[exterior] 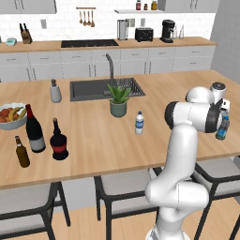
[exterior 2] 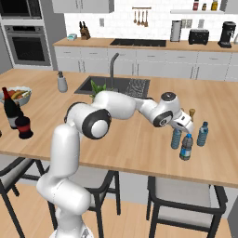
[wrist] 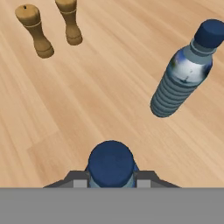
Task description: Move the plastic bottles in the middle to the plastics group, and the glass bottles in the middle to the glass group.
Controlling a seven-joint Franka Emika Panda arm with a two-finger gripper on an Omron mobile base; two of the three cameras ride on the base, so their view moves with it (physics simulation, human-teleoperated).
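Pincer (wrist: 111, 181) clamped on clear blue-capped plastic bottle (wrist: 110, 164), bottom centre; second ribbed bottle (wrist: 181, 76) upper right on wooden table (wrist: 96, 96).

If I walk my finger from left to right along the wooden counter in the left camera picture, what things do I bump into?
Fruit bowl → brown beer bottle → tall wine bottle → squat dark bottle → potted plant → white-labelled water bottle → bottle with the dark blue label by the robot's hand.
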